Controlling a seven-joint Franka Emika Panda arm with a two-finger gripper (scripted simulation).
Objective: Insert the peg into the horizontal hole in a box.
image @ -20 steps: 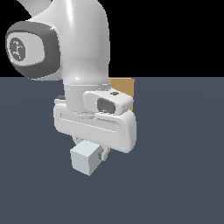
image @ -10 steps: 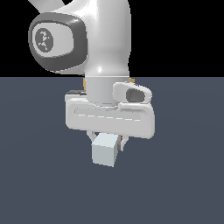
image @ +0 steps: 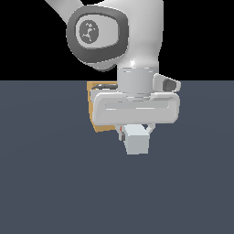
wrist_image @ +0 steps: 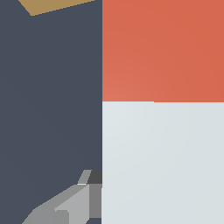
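Observation:
My gripper is shut on the peg and holds it above the dark floor, pale end toward the exterior camera. In the wrist view the peg fills most of the picture, pale grey-white near the fingers and red-orange beyond. One grey finger shows beside it. The tan-orange box stands behind the gripper, to the exterior view's left, mostly hidden by the hand. A corner of the box shows in the wrist view. The hole is hidden.
The arm's large white and grey link hangs above the hand. The dark grey floor spreads all around.
The arm has swung toward the exterior view's right with the peg in it. The box now shows to the left of the hand; half a second ago it was mostly hidden.

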